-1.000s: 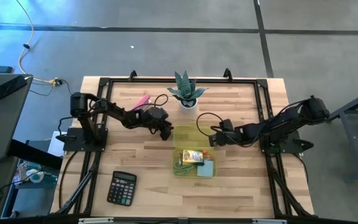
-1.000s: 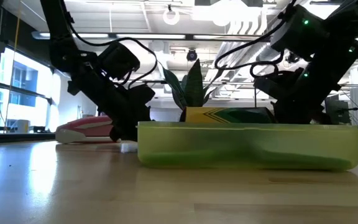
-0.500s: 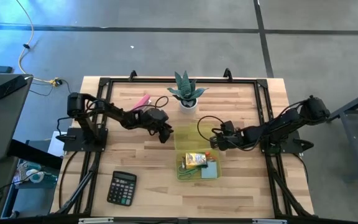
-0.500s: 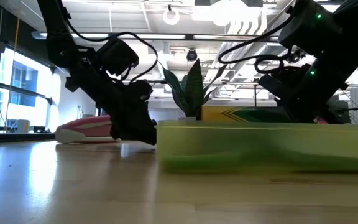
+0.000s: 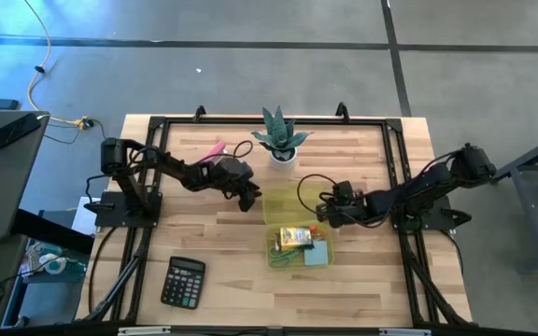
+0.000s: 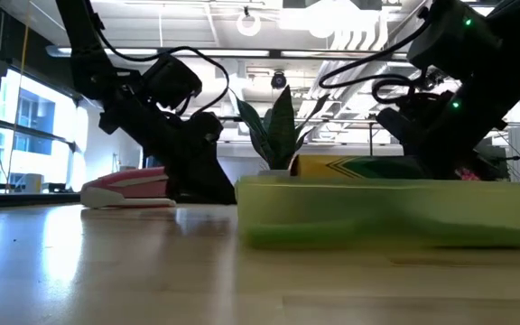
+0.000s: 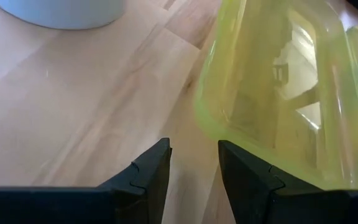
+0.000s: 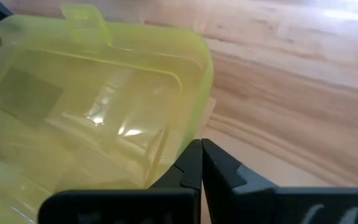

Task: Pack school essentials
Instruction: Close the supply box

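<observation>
A translucent yellow-green box lies open: its base (image 5: 299, 250) holds a yellow stationery box (image 5: 292, 237), a light-blue note pad (image 5: 314, 253) and green items, and its lid (image 5: 278, 203) lies flat on the table toward the far side. My left gripper (image 5: 248, 198) is open with a narrow gap, low at the lid's left corner (image 7: 216, 118); whether it touches the lid, I cannot tell. My right gripper (image 5: 323, 213) is shut at the lid's right edge. In the low view the box (image 6: 386, 212) sits between both grippers. My right gripper (image 8: 199, 149) meets the lid's rim (image 8: 194, 127) at its right-hand edge, coming in low and slanting down from the table's right. The shut fingers hide the place of contact, so I cannot tell how much rim lies between them. The lid rests flat on the table.
A potted plant (image 5: 282, 140) stands just beyond the lid at the far side. A pink oblong bar (image 5: 211, 149) lies far left of it. A black calculator (image 5: 183, 281) lies near the front left. Bare wood spreads to the right of the box.
The box has slid a short way along the table toward the right and near edges, lid and base together. My right gripper has drawn back toward the right with it, and my left gripper has hardly moved.
</observation>
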{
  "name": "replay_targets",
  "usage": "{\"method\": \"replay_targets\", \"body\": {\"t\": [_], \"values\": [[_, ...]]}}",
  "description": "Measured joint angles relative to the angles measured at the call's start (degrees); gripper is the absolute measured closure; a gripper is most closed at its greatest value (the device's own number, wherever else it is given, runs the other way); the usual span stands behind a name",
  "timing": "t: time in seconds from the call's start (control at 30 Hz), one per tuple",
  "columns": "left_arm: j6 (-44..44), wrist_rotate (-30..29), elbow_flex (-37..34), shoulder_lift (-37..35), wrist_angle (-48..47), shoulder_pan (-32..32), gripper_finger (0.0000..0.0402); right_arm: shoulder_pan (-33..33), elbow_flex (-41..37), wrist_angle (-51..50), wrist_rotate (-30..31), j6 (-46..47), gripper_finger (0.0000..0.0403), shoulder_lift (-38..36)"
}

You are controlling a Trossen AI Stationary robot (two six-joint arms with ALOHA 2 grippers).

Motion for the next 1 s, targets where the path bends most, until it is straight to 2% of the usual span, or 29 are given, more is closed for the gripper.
{"method": "replay_targets", "body": {"t": [0.27,0.37,0.67,0.8,1.0], "values": [[1.61,-0.21,0.00,-0.04,0.36,0.01,0.0271,3.87,0.00,-0.47,9.45,-2.76,0.0403,-0.06],[2.10,-0.20,0.00,-0.09,0.46,0.01,0.0271,4.83,0.00,-0.86,11.18,-2.77,0.0403,-0.07],[3.06,0.98,0.02,-0.39,3.50,-0.07,0.0271,4.62,0.00,-2.72,9.36,-2.44,0.0403,-0.07],[3.48,3.25,0.02,-0.39,5.18,-0.23,0.0271,4.43,0.00,-4.59,6.58,1.30,0.0403,-0.07],[4.63,3.41,0.13,-0.44,5.79,-0.77,0.0271,4.41,0.00,-5.57,3.73,5.41,0.0403,-0.07]]}}
